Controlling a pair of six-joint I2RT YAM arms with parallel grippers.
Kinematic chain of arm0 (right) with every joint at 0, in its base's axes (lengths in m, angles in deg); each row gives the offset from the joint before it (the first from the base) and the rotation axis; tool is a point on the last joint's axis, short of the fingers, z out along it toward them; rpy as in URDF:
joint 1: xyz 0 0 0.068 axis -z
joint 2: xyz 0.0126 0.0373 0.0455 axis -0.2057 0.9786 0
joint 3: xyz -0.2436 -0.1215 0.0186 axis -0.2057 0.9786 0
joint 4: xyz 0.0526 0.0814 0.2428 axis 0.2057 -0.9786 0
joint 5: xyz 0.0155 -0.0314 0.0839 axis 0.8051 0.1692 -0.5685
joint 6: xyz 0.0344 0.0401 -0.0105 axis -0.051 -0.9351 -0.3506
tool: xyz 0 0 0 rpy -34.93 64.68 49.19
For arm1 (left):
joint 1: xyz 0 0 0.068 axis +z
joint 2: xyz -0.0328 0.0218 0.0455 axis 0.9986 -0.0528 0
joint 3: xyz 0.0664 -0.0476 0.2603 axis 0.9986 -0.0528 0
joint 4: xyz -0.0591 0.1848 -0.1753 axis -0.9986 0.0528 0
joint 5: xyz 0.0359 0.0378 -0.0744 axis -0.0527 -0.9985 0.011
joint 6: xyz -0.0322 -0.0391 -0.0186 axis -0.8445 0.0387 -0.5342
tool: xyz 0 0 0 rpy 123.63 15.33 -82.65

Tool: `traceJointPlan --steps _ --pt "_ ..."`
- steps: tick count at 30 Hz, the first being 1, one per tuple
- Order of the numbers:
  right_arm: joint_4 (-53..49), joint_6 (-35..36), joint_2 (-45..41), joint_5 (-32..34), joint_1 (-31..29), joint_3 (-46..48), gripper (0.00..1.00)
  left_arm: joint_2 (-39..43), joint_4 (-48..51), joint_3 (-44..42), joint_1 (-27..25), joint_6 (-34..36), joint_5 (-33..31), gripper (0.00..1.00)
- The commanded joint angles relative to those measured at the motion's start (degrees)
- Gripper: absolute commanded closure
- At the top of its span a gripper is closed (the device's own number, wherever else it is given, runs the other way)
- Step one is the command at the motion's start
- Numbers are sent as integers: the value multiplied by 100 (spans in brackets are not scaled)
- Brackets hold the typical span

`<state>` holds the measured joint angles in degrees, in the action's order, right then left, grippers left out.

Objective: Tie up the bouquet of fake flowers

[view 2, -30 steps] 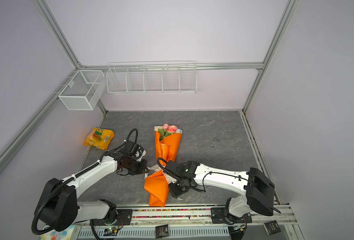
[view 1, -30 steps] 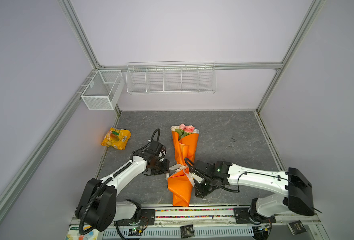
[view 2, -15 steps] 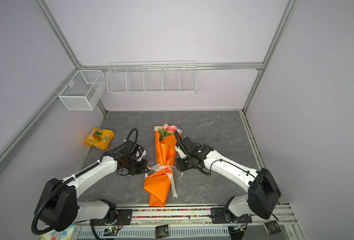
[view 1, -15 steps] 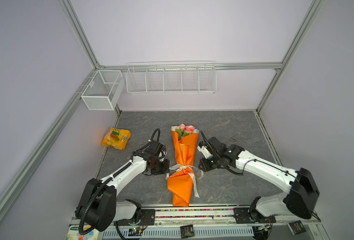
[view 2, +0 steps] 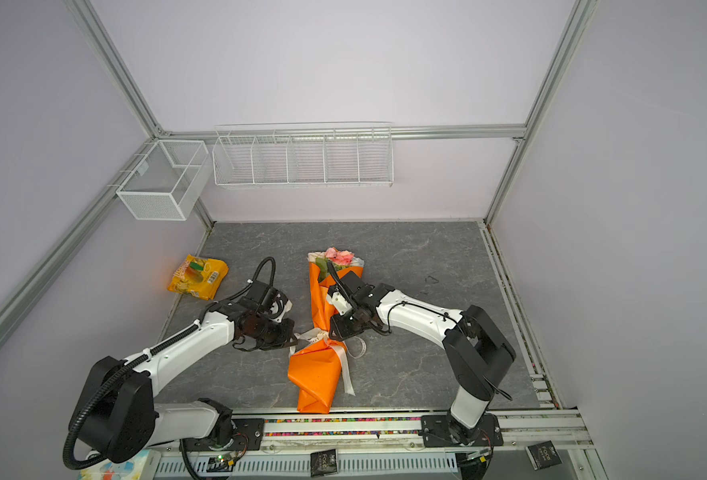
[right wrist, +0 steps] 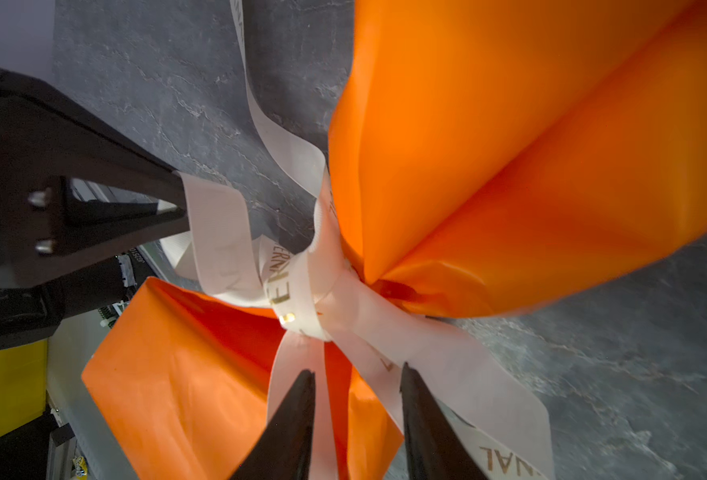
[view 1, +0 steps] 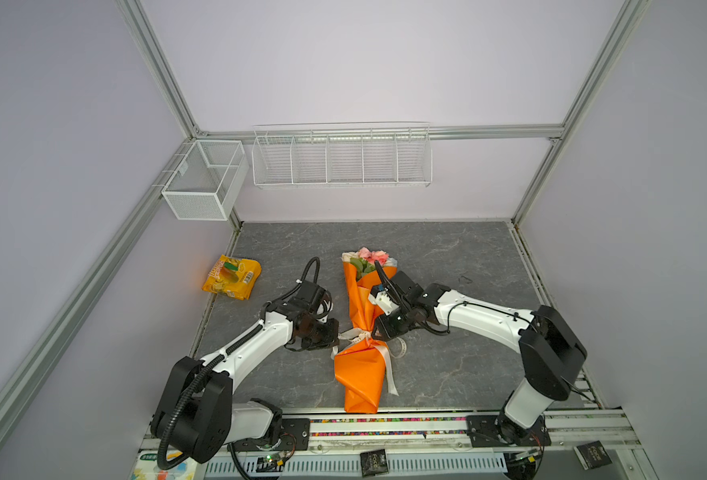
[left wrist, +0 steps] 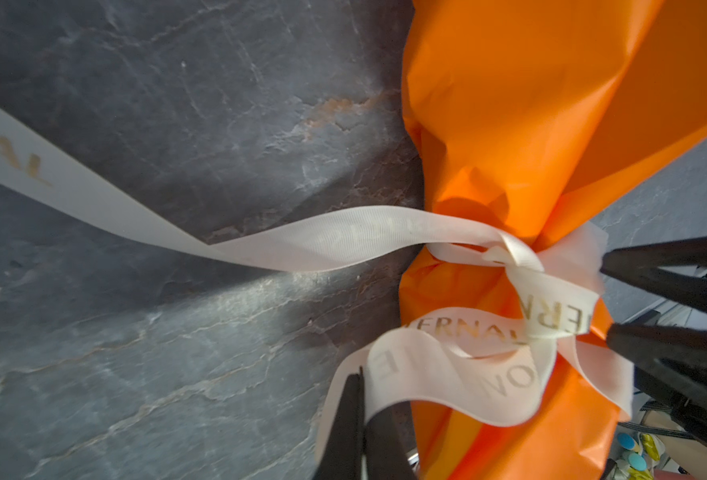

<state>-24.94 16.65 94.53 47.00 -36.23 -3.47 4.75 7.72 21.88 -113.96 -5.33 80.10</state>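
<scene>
**A:** Where's the bouquet (view 1: pixel 362 376)?

**B:** Flat on the table (view 1: pixel 447 257), mid-floor. Flowers (view 1: pixel 370 255) point to 12 o'clock, and the closed end of the orange paper (view 1: pixel 356 299) points to 6.

**A:** Ribbon (left wrist: pixel 460 365) on?

**B:** Yes. It goes round the waist of the paper and crosses into a knot (right wrist: pixel 298 299), pinching the wrap in. So the wrap is done and a first knot looks in. Can't tell how tight.

**A:** Grippers?

**B:** Left gripper (left wrist: pixel 360 399) sits at 9 o'clock of the knot, fingers pressed together on a ribbon loop. Right gripper (right wrist: pixel 356 386) sits at 3 o'clock with fingers spread. A tail lies between them, not pinched.

**A:** What's left?

**B:** My guess: the right one grabs its strand, both pull, and the bow gets finished. Tails are loose, and one trails toward 6 o'clock.

**A:** Clutter?

**B:** Snack bag (view 1: pixel 231 276) at 10 o'clock, well apart.
</scene>
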Motion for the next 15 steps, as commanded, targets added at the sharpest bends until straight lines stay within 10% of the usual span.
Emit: traceJointPlan --steps 1,15 --pt "-101 232 116 254 -94 0 61 22 61 93 28 100 45 100" --pt "-560 351 184 850 -166 -226 87 60 99 95 35 105 10 100"
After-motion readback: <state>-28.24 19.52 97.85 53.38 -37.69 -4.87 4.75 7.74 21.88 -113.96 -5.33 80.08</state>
